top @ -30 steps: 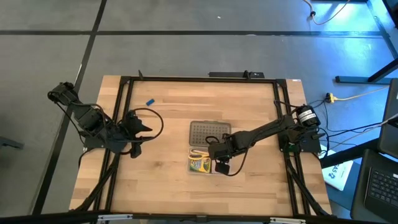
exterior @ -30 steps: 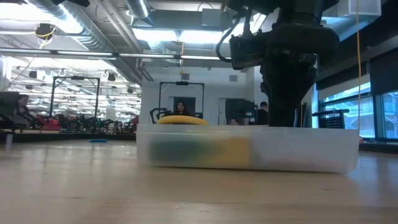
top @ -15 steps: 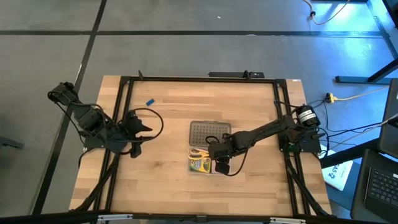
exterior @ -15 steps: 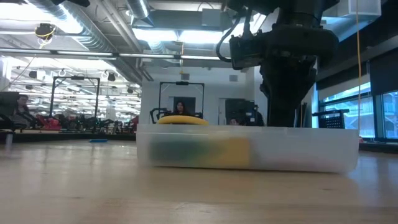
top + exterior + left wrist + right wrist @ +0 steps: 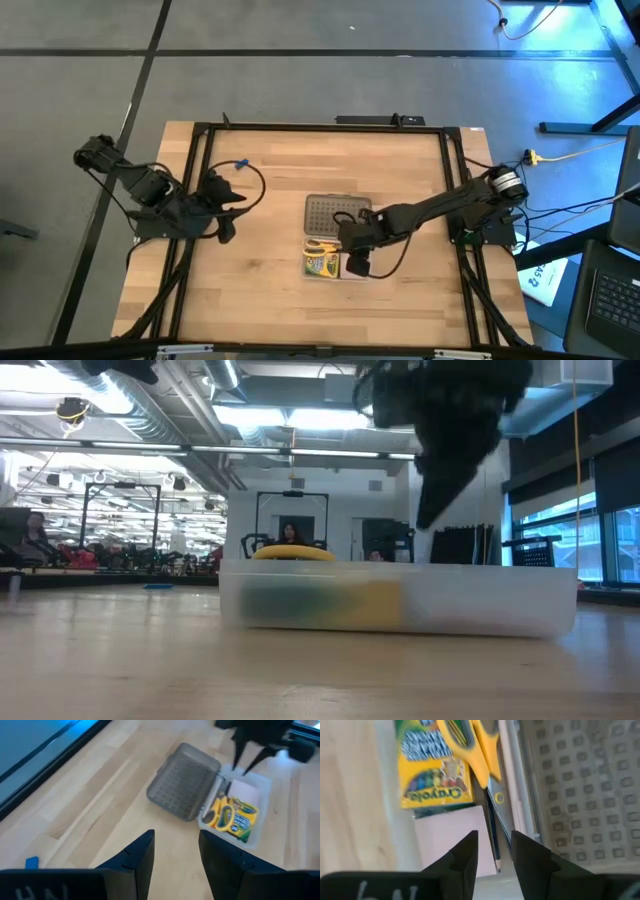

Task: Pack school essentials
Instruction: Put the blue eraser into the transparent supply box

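crayon box [image 5: 436, 767], yellow-handled scissors [image 5: 475, 750] and pink sticky-note pad [image 5: 447, 837] lie inside the clear case [image 5: 256, 827] beside its grey perforated lid [image 5: 182, 782], with the right gripper [image 5: 492, 852] above them, fingers narrowly parted and empty, while the left gripper [image 5: 175, 855], likewise parted and empty, waits near the table's left side, the blue eraser [image 5: 31, 862] loose nearby.

At frame centre of the high view, the clear plastic case [image 5: 333, 264] holds the green-and-yellow crayon box [image 5: 320, 264]; its grey perforated lid [image 5: 336, 213] lies just above; the tiny blue eraser [image 5: 240, 164] sits upper left.

Wooden table [image 5: 270, 290]: clear case [image 5: 333, 264], blue eraser [image 5: 240, 164]
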Tool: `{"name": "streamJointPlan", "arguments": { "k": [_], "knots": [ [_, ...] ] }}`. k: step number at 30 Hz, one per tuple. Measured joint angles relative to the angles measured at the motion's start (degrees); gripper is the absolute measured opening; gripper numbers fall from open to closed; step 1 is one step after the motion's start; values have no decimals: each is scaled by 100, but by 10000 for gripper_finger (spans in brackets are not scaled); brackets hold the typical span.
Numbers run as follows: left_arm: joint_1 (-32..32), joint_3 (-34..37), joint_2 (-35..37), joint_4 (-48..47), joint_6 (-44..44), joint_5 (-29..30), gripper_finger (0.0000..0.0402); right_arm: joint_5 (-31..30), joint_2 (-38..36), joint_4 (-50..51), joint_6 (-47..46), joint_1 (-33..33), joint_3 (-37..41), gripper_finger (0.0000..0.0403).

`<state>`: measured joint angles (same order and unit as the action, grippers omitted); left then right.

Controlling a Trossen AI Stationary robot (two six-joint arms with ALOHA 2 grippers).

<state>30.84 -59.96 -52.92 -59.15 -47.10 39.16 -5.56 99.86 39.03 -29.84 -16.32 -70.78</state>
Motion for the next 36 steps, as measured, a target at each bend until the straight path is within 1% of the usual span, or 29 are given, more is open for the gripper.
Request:
{"name": "streamJointPlan", "arguments": {
  "k": [4, 7, 12, 14, 17, 22, 26, 31, 36],
  "knots": [
    [-383, 0, 1, -90, -58, -8, 148, -81, -391, -51, 7, 0, -2, 118],
    [-825, 0, 1, -234, -54, -255, 148, -420, -705, -66, 16, 0, -2, 118],
    [-1871, 0, 23, -386, -43, -659, 148, -1001, -1291, -227, 50, 0, -2, 118],
    [-2354, 0, 21, -569, 104, -881, 148, -1100, -1481, -299, 87, 2, -4, 118],
    [-3070, 0, 18, -689, 458, -1302, 148, -1131, -1665, -558, 439, 2, -4, 118],
    [-4148, 0, -36, -666, 997, -1978, 148, -1134, -1738, -1064, 1254, 2, -4, 118],
    [-4921, 0, -66, -669, 1277, -2516, 148, -1137, -1738, -1348, 1663, 2, -4, 118],
    [-5634, 0, -375, -677, 1692, -2707, 148, -1146, -1738, -1575, 2262, 67, -4, 118],
    [-6241, 0, -962, -547, 1830, -2796, 148, -1150, -1738, -1719, 2289, 273, -4, 118]
  ]
}}
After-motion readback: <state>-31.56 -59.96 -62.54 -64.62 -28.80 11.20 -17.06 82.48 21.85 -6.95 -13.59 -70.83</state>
